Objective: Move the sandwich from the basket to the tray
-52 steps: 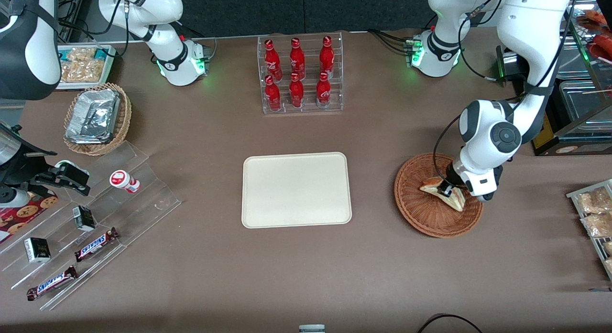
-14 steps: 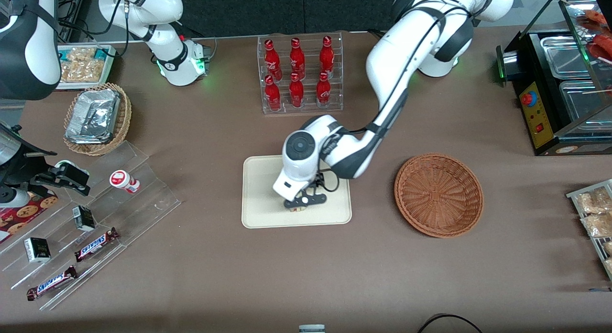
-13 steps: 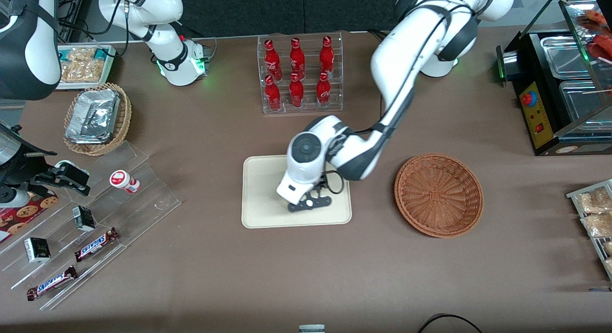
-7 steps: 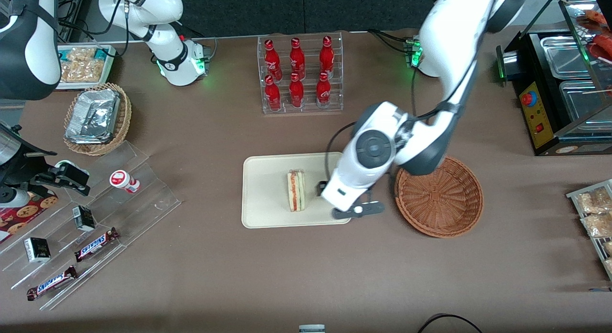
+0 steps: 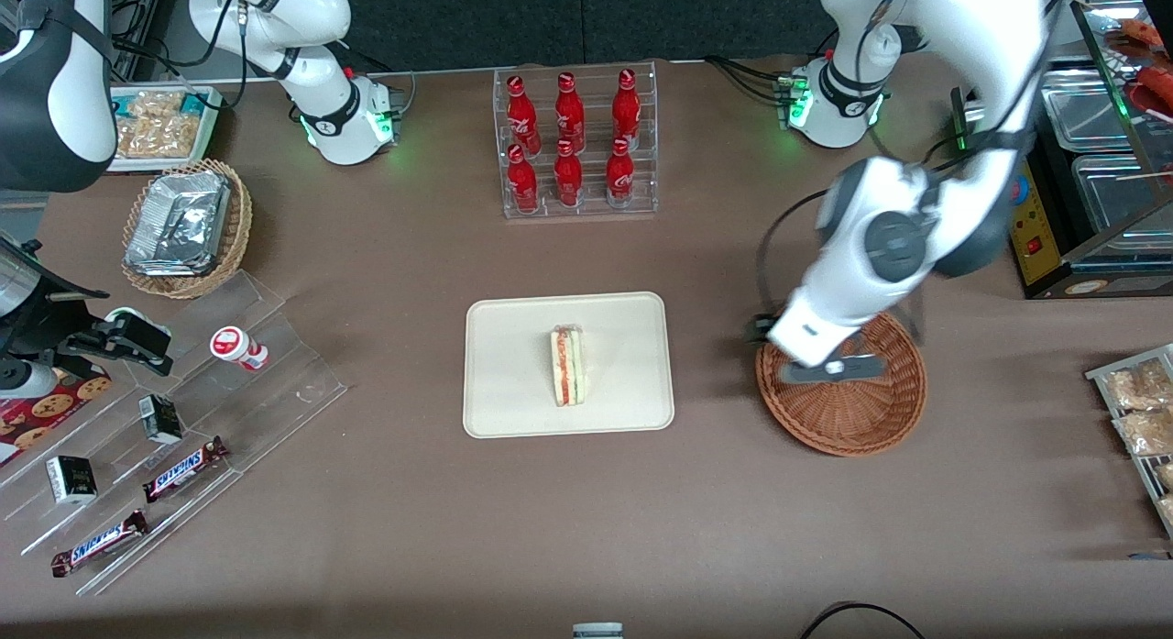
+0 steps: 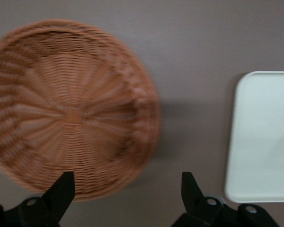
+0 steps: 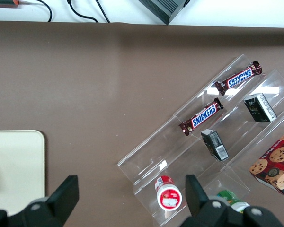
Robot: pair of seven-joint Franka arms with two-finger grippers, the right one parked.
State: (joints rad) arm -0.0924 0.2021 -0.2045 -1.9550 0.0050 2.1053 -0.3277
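The sandwich point(image 5: 569, 365), a pale wedge with red and green filling on its cut edge, stands on the cream tray point(image 5: 513, 346) near its middle. The reddish-brown round wicker basket point(image 5: 852, 419) is empty, toward the working arm's end of the table. My left gripper point(image 5: 829, 369) hangs over the basket's rim on the tray side, open and empty. In the left wrist view the gripper point(image 6: 127, 191) has its black fingertips point(image 6: 61, 189) spread wide above the basket point(image 6: 71, 109), with a corner of the tray point(image 6: 265, 142) beside it. The sandwich does not show in that view.
A clear rack of red bottles point(image 5: 573, 144) stands farther from the camera than the tray. A tan oval basket of foil containers point(image 5: 183, 226) and clear steps with snack bars point(image 5: 179, 469) lie toward the parked arm's end. Packaged snacks point(image 5: 1136, 410) and a metal counter unit point(image 5: 1081, 162) lie at the working arm's end.
My left gripper let go of the sandwich on the tray, opened, and moved away from the tray to above the basket. The sandwich stays standing on the tray.
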